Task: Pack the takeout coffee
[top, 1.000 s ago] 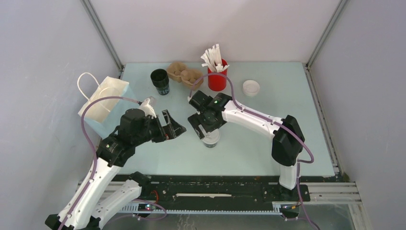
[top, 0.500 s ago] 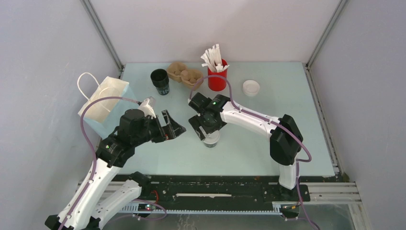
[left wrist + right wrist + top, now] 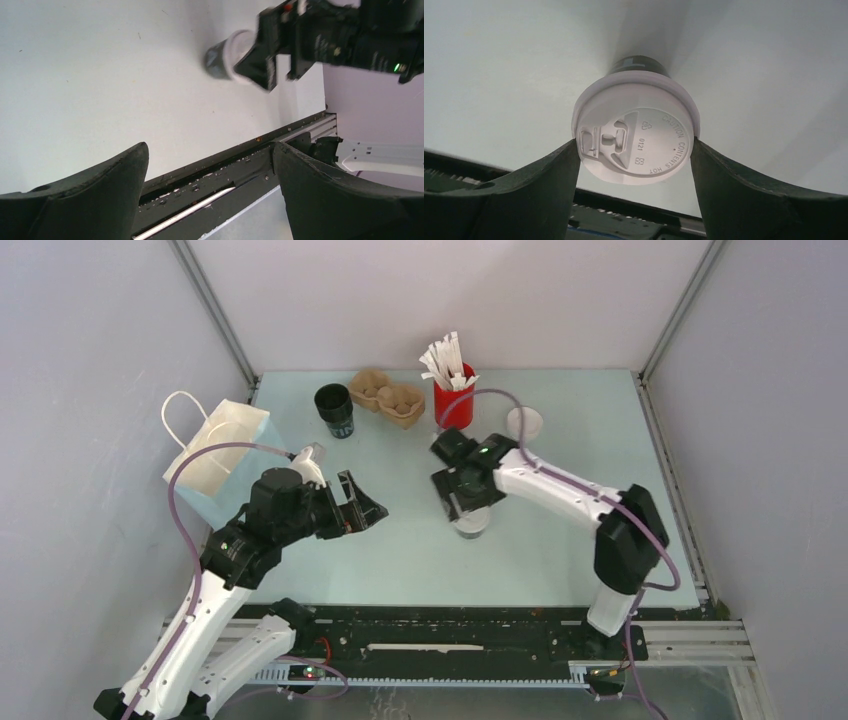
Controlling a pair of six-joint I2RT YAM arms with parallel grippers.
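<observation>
And there was the right gripper, its two fingers pressed against opposite sides of the white lid: clamped on the takeout coffee, from what the wrist view gave. The cup sat mid-bench, right of centre; whether its base touched the bench or hung just clear, I couldn't tell. Over on the other side the left gripper stood wide apart, holding nothing, aimed across at the cup.

Here was the worry: the hold was on the lid's rim, not the dark paper wall below. On a lift that lid could pop off, or buckle under the squeeze, and the cup would drop and spill. And the paper bag stood well apart at the bench's left edge, with the left arm between. A careless carry could clip that arm or snag the bag's soft mouth.
</observation>
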